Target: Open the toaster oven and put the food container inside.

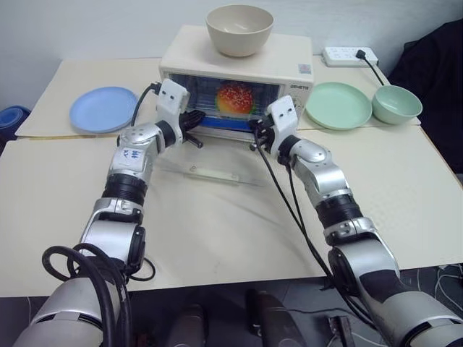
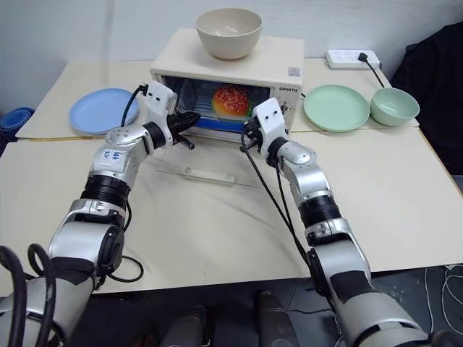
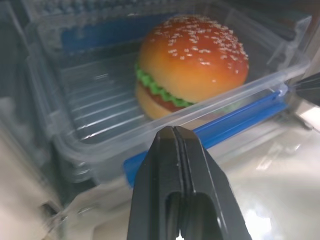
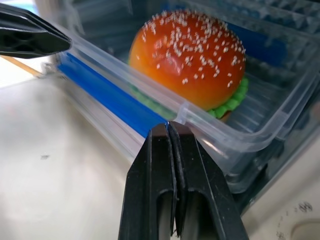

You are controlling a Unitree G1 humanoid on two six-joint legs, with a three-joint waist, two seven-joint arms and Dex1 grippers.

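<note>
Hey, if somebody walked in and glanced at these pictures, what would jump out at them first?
Probably the toy hamburger, bright orange inside the clear food container, which sits in the mouth of the toaster oven with its glass door dropped flat on the table. Next, the left gripper and right gripper, both shut, at the container's two front corners. A cream bowl stands on top of the oven.
</note>
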